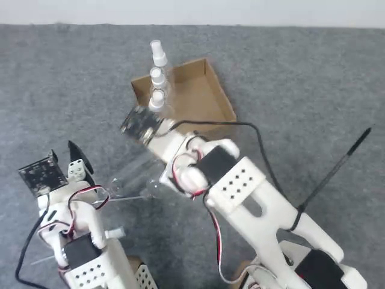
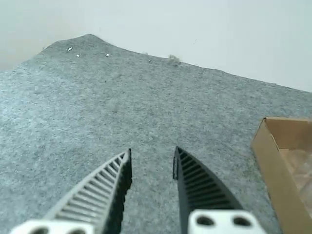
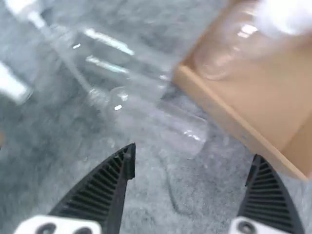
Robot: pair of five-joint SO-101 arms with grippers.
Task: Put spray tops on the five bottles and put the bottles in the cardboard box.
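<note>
Though three boxed, two bottles [image 3: 156, 119] loose.

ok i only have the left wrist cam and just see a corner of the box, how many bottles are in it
Observer: In the cardboard box stand three bottles, lined up along one wall, each with a white spray top.
Operator: and the other two
Observer: There are two clear bottles lying on their sides on the grey mat, just outside the box near its corner.
Operator: where's the right gripper
Observer: The right gripper hangs wide open above those lying bottles, holding nothing.
</note>
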